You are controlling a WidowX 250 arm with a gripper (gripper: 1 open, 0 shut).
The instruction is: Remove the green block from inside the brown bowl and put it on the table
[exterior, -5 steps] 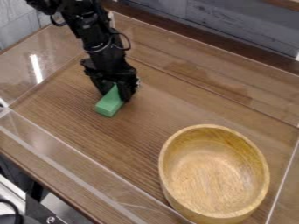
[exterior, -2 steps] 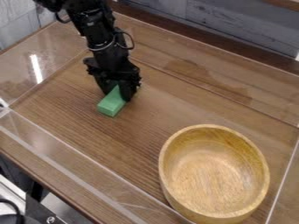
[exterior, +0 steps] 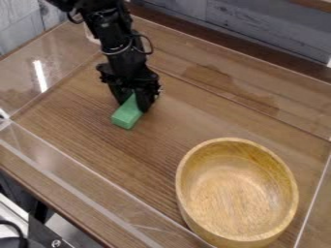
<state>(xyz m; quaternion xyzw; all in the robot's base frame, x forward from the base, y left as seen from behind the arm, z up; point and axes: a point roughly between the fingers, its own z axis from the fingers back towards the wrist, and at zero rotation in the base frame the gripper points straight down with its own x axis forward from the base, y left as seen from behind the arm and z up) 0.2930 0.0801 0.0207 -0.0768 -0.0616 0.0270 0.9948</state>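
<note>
The green block [exterior: 126,116] stands tilted with its lower end on the table [exterior: 220,107], left of centre. My black gripper [exterior: 131,98] comes down from the upper left and is shut on the block's upper end, hiding that end. The brown bowl [exterior: 239,191] sits at the lower right, well apart from the gripper, with nothing inside it.
Clear plastic walls [exterior: 39,77] edge the tabletop on the left, front and back. The arm's black links [exterior: 104,24] reach in from the top left corner.
The gripper and the green block have shifted slightly to the right and a touch toward the front. The bowl has not moved.
</note>
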